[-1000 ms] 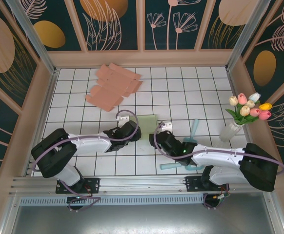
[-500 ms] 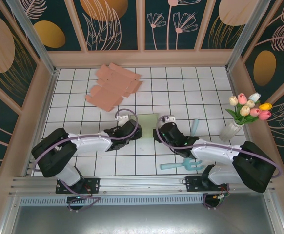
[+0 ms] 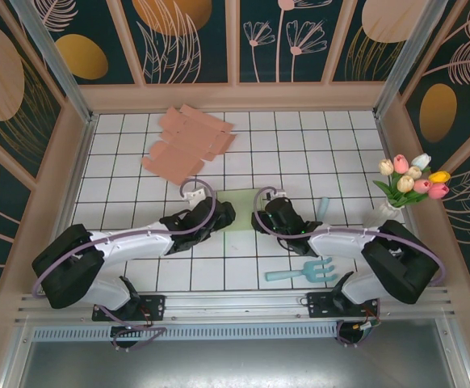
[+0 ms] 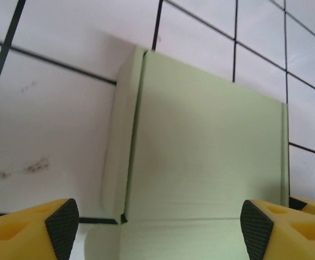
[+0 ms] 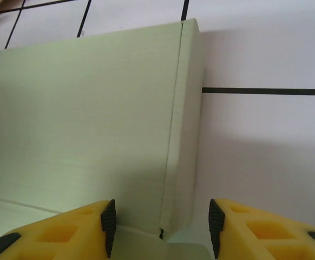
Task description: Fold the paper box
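In the top view the paper box (image 3: pixel 244 204) lies mid-frame, my left gripper (image 3: pixel 225 212) at its left edge and my right gripper (image 3: pixel 261 217) at its right, perhaps overlapping it. Flat sheets (image 3: pixel 188 144) lie upper left, a fork (image 3: pixel 304 271) lower right, a vase (image 3: pixel 379 218) far right.

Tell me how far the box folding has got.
Late. The pale green paper box stands formed on the tiled table, side walls up and the top panel over them. In hand: the left gripper spans its near edge, jaws open; the right gripper sits open around the right flap. Left: closing the near flap.
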`<move>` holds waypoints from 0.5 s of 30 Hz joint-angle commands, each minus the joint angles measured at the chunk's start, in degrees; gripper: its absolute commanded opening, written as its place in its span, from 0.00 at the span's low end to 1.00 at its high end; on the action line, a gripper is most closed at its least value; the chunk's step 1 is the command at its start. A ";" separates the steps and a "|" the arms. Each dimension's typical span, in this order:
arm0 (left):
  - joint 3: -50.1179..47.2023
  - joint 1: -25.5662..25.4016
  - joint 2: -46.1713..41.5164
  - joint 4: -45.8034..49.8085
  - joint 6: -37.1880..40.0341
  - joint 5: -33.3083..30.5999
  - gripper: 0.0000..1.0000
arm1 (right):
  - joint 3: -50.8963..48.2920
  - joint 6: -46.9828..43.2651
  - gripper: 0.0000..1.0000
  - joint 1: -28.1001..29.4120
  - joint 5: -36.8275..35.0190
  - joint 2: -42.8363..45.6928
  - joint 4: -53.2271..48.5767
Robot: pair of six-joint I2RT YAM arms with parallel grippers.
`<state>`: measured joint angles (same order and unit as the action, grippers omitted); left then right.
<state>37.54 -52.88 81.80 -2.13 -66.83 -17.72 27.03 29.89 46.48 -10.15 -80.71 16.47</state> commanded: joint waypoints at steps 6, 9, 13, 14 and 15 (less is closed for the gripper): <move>0.42 0.07 -0.63 2.67 -13.18 0.75 0.82 | 0.24 0.34 0.49 -0.36 2.24 -1.30 4.60; 1.46 0.09 0.67 3.48 -13.77 0.31 0.82 | 0.09 0.35 0.49 -0.34 2.33 -1.38 4.67; 3.90 0.39 3.61 4.93 -13.77 -0.76 0.81 | -0.19 0.35 0.49 -0.34 2.44 -1.30 4.54; 4.41 0.55 4.31 4.88 -13.77 -0.31 0.81 | -0.22 0.35 0.49 -0.38 2.57 -1.20 4.54; 4.93 0.53 5.23 4.54 -13.86 0.72 0.81 | -0.30 0.35 0.49 -0.34 2.53 -1.10 4.45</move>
<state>40.25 -52.82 84.79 0.56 -79.07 -16.95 27.03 29.91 46.48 -8.45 -81.58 19.20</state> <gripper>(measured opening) 0.813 0.490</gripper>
